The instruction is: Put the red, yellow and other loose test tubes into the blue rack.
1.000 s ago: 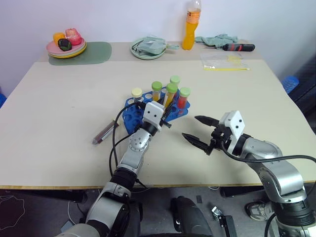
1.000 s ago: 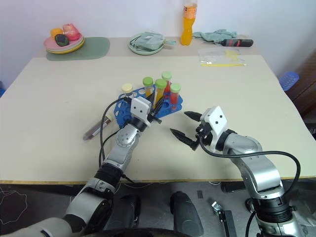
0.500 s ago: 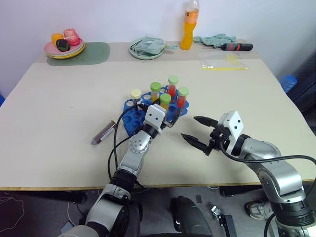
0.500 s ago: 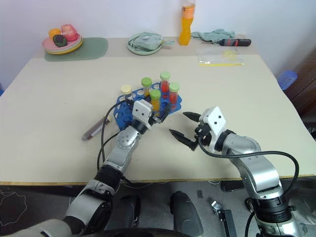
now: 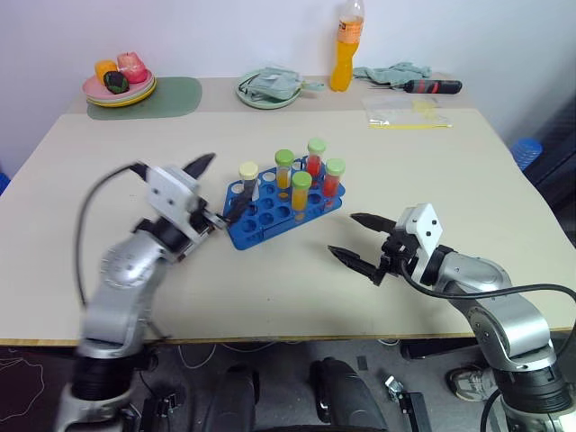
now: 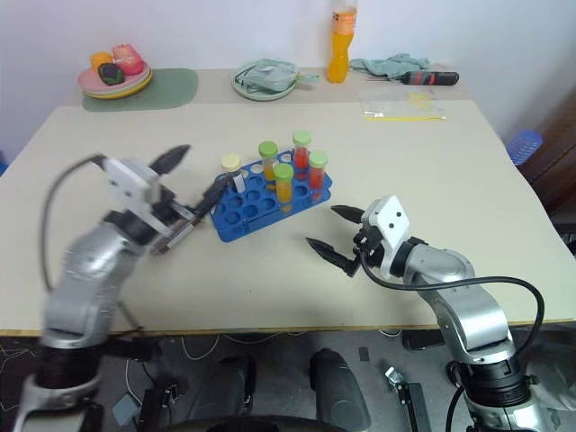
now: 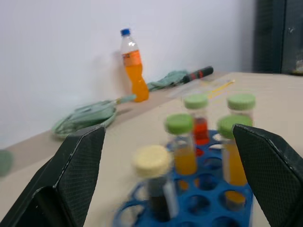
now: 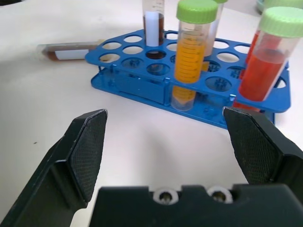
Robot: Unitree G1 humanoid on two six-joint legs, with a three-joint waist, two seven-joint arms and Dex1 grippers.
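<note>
The blue rack [image 5: 270,216] stands mid-table with several capped tubes upright in it: orange-yellow ones [image 5: 301,191], red ones [image 5: 334,178] and a dark one with a pale yellow cap [image 5: 248,173]. A loose dark-brown tube [image 8: 71,49] lies flat on the table just left of the rack. My left gripper [image 5: 219,185] hovers open and empty at the rack's left end, above the table; its fingers [image 7: 75,170] frame the tubes. My right gripper [image 5: 343,236] is open and empty, in front of the rack and to its right, pointing at it.
Along the far edge stand pink plates with fruit [image 5: 120,83] on a green mat [image 5: 175,94], a green plate with a cloth [image 5: 270,88], an orange drink bottle [image 5: 346,49], a rag [image 5: 393,70], a screwdriver [image 5: 436,86] and a plastic bag [image 5: 407,112].
My left gripper set a green-capped orange-yellow tube into the rack, opened, and swung away to the left and upward. The right arm has stayed still.
</note>
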